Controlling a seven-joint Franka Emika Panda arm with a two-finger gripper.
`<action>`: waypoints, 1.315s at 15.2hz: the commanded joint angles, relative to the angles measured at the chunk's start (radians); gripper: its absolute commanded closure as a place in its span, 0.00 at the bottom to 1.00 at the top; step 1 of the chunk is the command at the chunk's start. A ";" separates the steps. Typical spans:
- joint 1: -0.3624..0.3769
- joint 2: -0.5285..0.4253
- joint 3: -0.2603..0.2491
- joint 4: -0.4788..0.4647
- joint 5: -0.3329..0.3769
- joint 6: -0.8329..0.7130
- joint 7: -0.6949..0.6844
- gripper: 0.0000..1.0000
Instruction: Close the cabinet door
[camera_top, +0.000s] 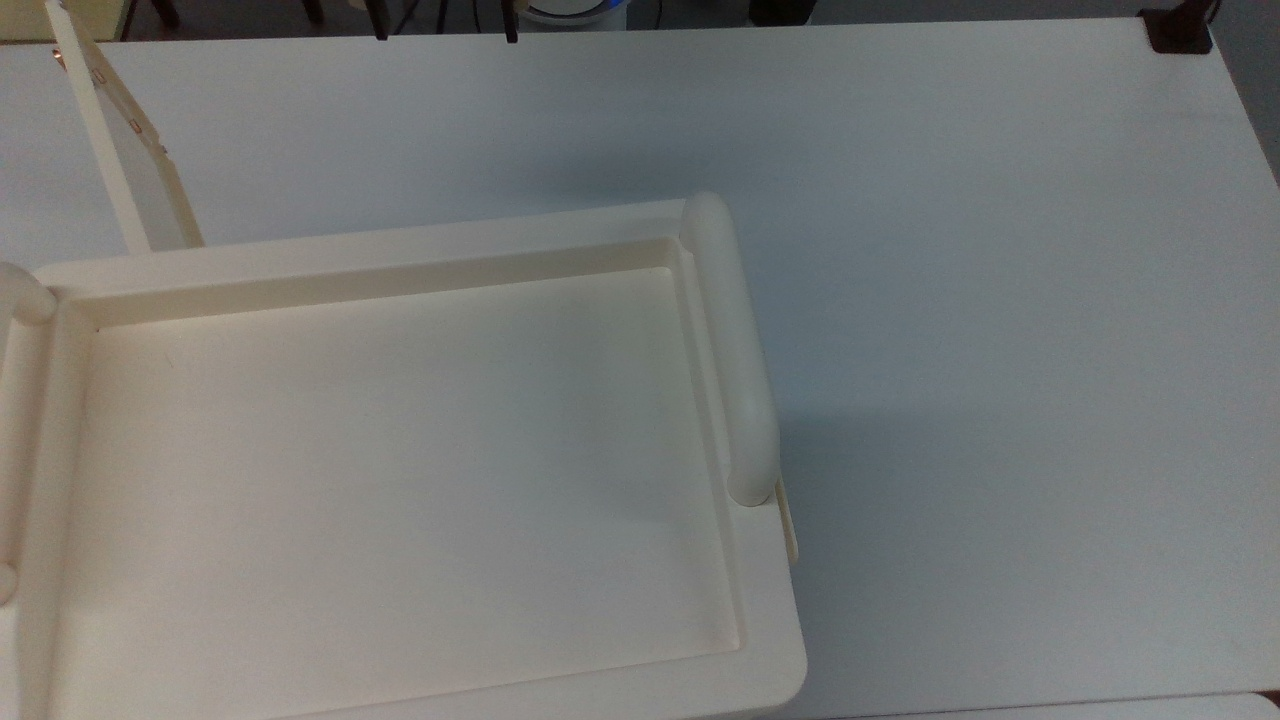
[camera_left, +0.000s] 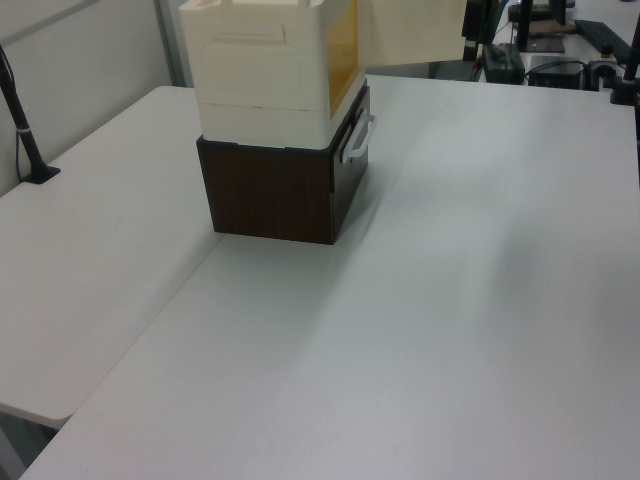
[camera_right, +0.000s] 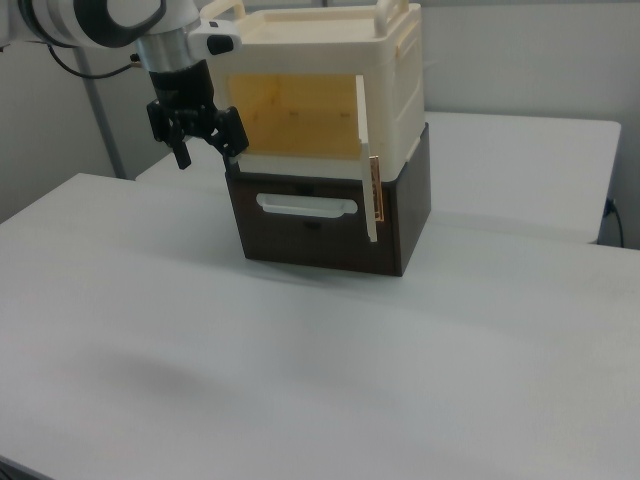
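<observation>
Atop the dark brown drawer unit (camera_right: 320, 230) we see the cabinet (camera_right: 330, 80), its cabinet door (camera_right: 366, 170) swung out edge-on from the front's hinge side. Well out in front of the cabinet hangs our gripper (camera_right: 205, 150), fingers spread, grasping nothing.

White table (camera_right: 300, 380) w/ dark brown drawer box (camera_right: 330, 225), white handle (camera_right: 305, 207) on front.

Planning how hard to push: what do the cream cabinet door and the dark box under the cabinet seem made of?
The thin cream cabinet door looks like matte moulded plastic, with an even colour and a raised rim. The dark brown box looks like wood or a wood-look laminate with a faint sheen; I can't tell which.
</observation>
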 joint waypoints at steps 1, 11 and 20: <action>0.000 -0.015 0.007 -0.016 -0.020 0.007 -0.015 0.00; 0.000 -0.016 0.007 -0.014 -0.020 0.008 -0.039 0.00; -0.058 -0.030 -0.011 0.001 0.063 0.062 -0.021 1.00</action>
